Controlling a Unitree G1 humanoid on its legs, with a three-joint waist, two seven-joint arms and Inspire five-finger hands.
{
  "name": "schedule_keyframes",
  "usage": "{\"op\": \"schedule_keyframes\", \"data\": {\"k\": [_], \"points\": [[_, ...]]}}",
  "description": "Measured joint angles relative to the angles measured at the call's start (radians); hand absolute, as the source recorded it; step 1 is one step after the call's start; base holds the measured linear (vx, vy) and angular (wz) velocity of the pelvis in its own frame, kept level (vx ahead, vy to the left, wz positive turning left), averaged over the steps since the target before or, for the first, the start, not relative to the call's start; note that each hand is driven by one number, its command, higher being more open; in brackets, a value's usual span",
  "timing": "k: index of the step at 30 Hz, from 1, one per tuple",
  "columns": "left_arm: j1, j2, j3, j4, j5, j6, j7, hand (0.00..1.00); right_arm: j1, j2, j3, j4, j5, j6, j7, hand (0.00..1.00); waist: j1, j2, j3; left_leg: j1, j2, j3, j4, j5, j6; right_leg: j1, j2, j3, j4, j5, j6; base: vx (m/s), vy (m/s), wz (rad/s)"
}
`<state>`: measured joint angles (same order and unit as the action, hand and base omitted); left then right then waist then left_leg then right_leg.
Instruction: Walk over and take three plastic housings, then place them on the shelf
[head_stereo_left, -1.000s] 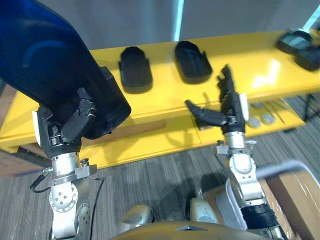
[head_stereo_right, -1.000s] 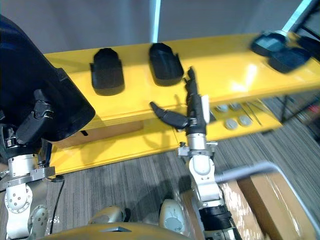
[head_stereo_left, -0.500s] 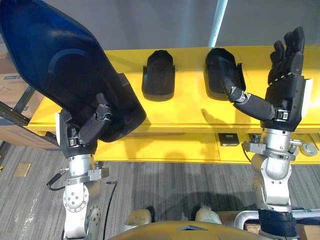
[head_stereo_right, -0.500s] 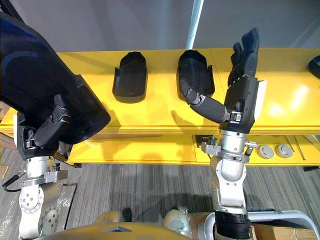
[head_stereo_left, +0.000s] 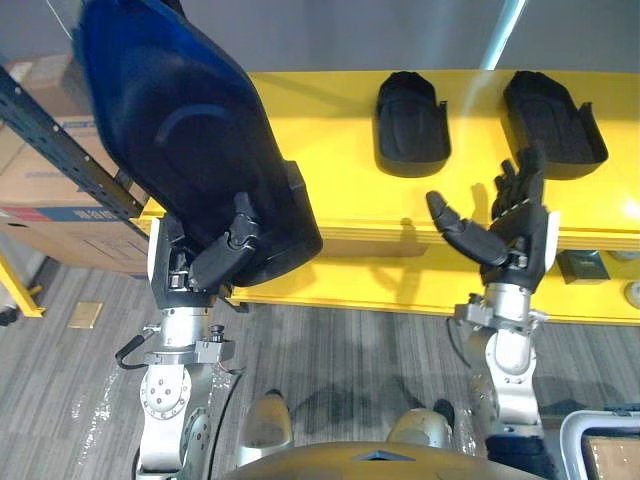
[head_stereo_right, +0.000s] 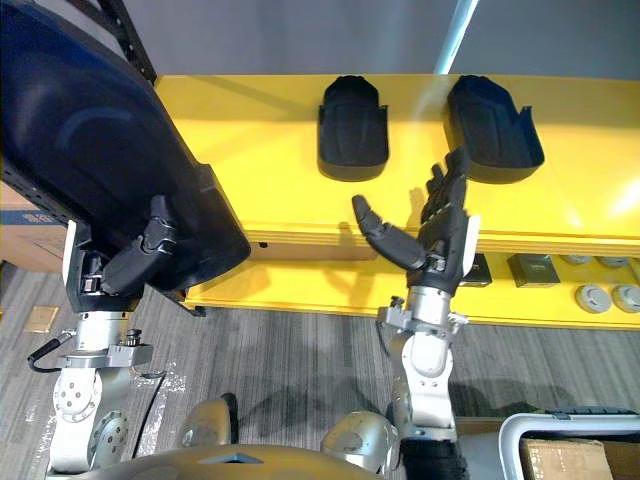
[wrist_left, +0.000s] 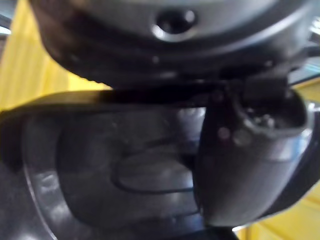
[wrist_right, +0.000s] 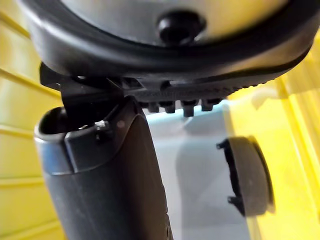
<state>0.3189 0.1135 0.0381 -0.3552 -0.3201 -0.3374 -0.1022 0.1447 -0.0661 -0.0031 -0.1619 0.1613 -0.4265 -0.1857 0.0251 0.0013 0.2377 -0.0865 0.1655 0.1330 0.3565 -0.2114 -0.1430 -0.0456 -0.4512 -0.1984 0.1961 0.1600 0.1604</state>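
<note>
Left eye view: housing (head_stereo_left: 170, 130) is gripped in left hand (head_stereo_left: 210, 265), raised over bare left end of shelf (head_stereo_left: 335, 120); right hand (head_stereo_left: 515, 235) is held open.

A warehouse or factory stockroom is indicated: long yellow shelf (head_stereo_left: 330, 150) w/ black plastic housings (head_stereo_left: 411, 122) laid out in a row, dark perforated steel racking upright (head_stereo_left: 75, 150), cardboard boxes (head_stereo_left: 40, 190) stacked behind it, & grey ribbed floor (head_stereo_left: 380, 350). Small round parts (head_stereo_right: 598, 297) are kept on the lower tier.

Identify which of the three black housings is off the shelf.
The housing gripped by the left robot hand; the other two housings lie on the yellow shelf.
</note>
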Motion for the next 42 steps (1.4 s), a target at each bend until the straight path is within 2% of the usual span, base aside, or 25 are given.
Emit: {"op": "schedule_keyframes", "data": {"k": [1, 2, 3, 5, 7, 10, 14, 17, 19, 21, 23, 25, 27, 30, 32, 37, 39, 42], "points": [[0.005, 0.005, 0.014, 0.003, -0.005, 0.011, -0.002, 0.0, 0.001, -0.002, 0.015, -0.003, -0.024, 0.0, 0.01, 1.0, -0.004, -0.001, -0.001, 0.028, 0.001, 0.02, -0.038, 0.013, 0.012, 0.0, 0.049, -0.008, 0.036, -0.061, 0.024, 0.06, 0.193, -0.41], [0.001, 0.01, 0.015, 0.003, -0.006, 0.013, -0.002, 0.0, 0.003, -0.006, 0.015, -0.008, -0.041, 0.0, 0.01, 1.0, -0.006, 0.0, -0.004, 0.032, -0.001, 0.025, -0.052, 0.019, 0.016, 0.003, 0.077, -0.013, 0.034, -0.093, 0.039, 0.06, 0.121, -0.3], [-0.014, 0.018, 0.012, 0.003, -0.005, 0.014, -0.005, 0.0, 0.001, -0.014, 0.014, -0.02, -0.038, 0.0, 0.01, 1.0, -0.008, -0.01, -0.012, 0.034, -0.007, 0.026, -0.066, 0.026, 0.018, 0.015, 0.108, -0.033, 0.011, -0.122, 0.046, 0.06, 0.121, -0.18], [-0.068, 0.054, -0.007, 0.003, 0.011, 0.042, 0.005, 0.0, 0.0, -0.018, 0.001, -0.04, -0.036, -0.001, 0.007, 1.0, -0.023, -0.018, -0.022, 0.032, -0.03, 0.031, -0.081, 0.038, 0.022, 0.047, 0.128, -0.053, -0.069, -0.127, 0.041, 0.08, 0.098, -0.04], [-0.102, 0.074, -0.034, 0.003, 0.017, 0.075, 0.015, 0.0, 0.001, -0.018, -0.008, -0.04, -0.036, 0.0, 0.001, 1.0, -0.039, -0.017, -0.035, 0.03, -0.03, 0.027, -0.09, 0.05, 0.019, 0.069, 0.141, -0.038, -0.114, -0.126, 0.04, 0.04, -0.019, 0.11], [-0.12, 0.078, -0.084, 0.003, 0.043, 0.086, 0.042, 0.0, -0.002, -0.023, -0.033, -0.04, -0.034, 0.001, 0.004, 1.0, -0.05, 0.006, -0.056, 0.029, 0.004, 0.022, -0.119, 0.07, -0.001, 0.071, 0.183, -0.014, -0.135, -0.125, 0.039, 0.03, -0.084, 0.02], [-0.127, 0.081, -0.14, 0.003, 0.104, 0.101, 0.058, 0.0, -0.004, -0.114, -0.078, -0.04, -0.03, 0.001, 0.012, 1.0, -0.058, 0.033, -0.063, 0.056, 0.045, 0.021, -0.188, 0.113, -0.016, 0.067, 0.228, -0.013, -0.125, -0.139, 0.015, -0.01, -0.096, -0.01], [-0.128, 0.092, -0.135, 0.003, 0.147, 0.104, 0.095, 0.0, -0.004, -0.138, -0.104, -0.052, -0.027, 0.001, 0.032, 1.0, -0.057, 0.043, -0.059, 0.077, 0.049, 0.031, -0.214, 0.118, -0.022, 0.059, 0.234, 0.003, -0.108, -0.149, 0.004, -0.05, -0.028, -0.11], [-0.131, 0.126, -0.083, 0.003, 0.178, 0.121, 0.137, 0.0, -0.004, -0.138, -0.104, -0.085, -0.006, 0.007, 0.082, 1.0, -0.054, 0.046, -0.057, 0.094, 0.048, 0.059, -0.224, 0.121, -0.024, 0.035, 0.234, 0.041, -0.08, -0.167, -0.011, -0.06, 0.009, -0.3], [-0.153, 0.158, -0.025, 0.016, 0.178, 0.137, 0.177, 0.0, -0.004, -0.146, -0.103, -0.116, 0.029, 0.008, 0.126, 1.0, -0.054, 0.049, -0.055, 0.09, 0.048, 0.074, -0.225, 0.124, -0.022, 0.007, 0.234, 0.062, -0.061, -0.173, -0.009, -0.08, -0.006, -0.26], [-0.205, 0.188, 0.022, 0.057, 0.18, 0.153, 0.228, 0.0, -0.004, -0.17, -0.103, -0.121, 0.089, 0.015, 0.182, 1.0, -0.055, 0.051, -0.054, 0.087, 0.048, 0.08, -0.226, 0.133, -0.022, -0.009, 0.233, 0.074, -0.046, -0.176, -0.008, -0.06, -0.012, -0.13], [-0.281, 0.223, 0.062, 0.111, 0.199, 0.182, 0.283, 0.0, -0.004, -0.185, -0.103, -0.121, 0.145, 0.047, 0.252, 1.0, -0.055, 0.054, -0.053, 0.09, 0.047, 0.085, -0.234, 0.143, -0.022, -0.028, 0.233, 0.085, -0.022, -0.183, -0.008, -0.04, -0.012, -0.09], [-0.368, 0.272, 0.079, 0.196, 0.208, 0.195, 0.315, 0.0, -0.004, -0.198, -0.08, -0.121, 0.185, 0.064, 0.31, 1.0, -0.056, 0.064, -0.047, 0.093, 0.039, 0.089, -0.244, 0.159, -0.017, -0.047, 0.227, 0.094, 0.003, -0.189, -0.007, -0.04, -0.011, -0.07], [-0.477, 0.342, 0.079, 0.309, 0.175, 0.223, 0.315, 0.0, -0.008, -0.235, -0.023, -0.121, 0.223, 0.085, 0.386, 1.0, -0.063, 0.082, -0.037, 0.094, 0.017, 0.09, -0.267, 0.181, -0.003, -0.077, 0.207, 0.103, 0.038, -0.202, -0.003, -0.05, 0.009, 0.01], [-0.545, 0.367, 0.078, 0.372, 0.072, 0.236, 0.292, 0.0, -0.016, -0.254, 0.04, -0.119, 0.247, 0.116, 0.436, 1.0, -0.074, 0.097, -0.028, 0.093, -0.002, 0.087, -0.285, 0.195, 0.004, -0.097, 0.189, 0.107, 0.067, -0.214, 0.005, -0.04, 0.004, 0.07], [-0.65, 0.382, 0.053, 0.459, -0.156, 0.276, 0.226, 0.0, -0.049, -0.254, 0.177, -0.109, 0.246, 0.164, 0.466, 1.0, -0.087, 0.107, -0.019, 0.095, -0.025, 0.072, -0.31, 0.215, 0.008, -0.112, 0.164, 0.102, 0.102, -0.227, 0.016, -0.03, 0.011, 0.1], [-0.703, 0.392, 0.032, 0.535, -0.21, 0.31, 0.219, 0.0, -0.061, -0.255, 0.226, -0.106, 0.245, 0.183, 0.473, 1.0, -0.09, 0.111, -0.015, 0.094, -0.03, 0.064, -0.315, 0.222, 0.011, -0.112, 0.159, 0.096, 0.106, -0.229, 0.016, -0.03, -0.002, 0.12], [-0.743, 0.411, 0.008, 0.672, -0.238, 0.363, 0.212, 0.0, -0.097, -0.254, 0.285, -0.082, 0.244, 0.211, 0.483, 1.0, -0.114, 0.114, -0.008, 0.091, -0.036, 0.064, -0.331, 0.232, 0.01, -0.128, 0.153, 0.099, 0.118, -0.233, 0.013, -0.04, 0.005, 0.04]]}}
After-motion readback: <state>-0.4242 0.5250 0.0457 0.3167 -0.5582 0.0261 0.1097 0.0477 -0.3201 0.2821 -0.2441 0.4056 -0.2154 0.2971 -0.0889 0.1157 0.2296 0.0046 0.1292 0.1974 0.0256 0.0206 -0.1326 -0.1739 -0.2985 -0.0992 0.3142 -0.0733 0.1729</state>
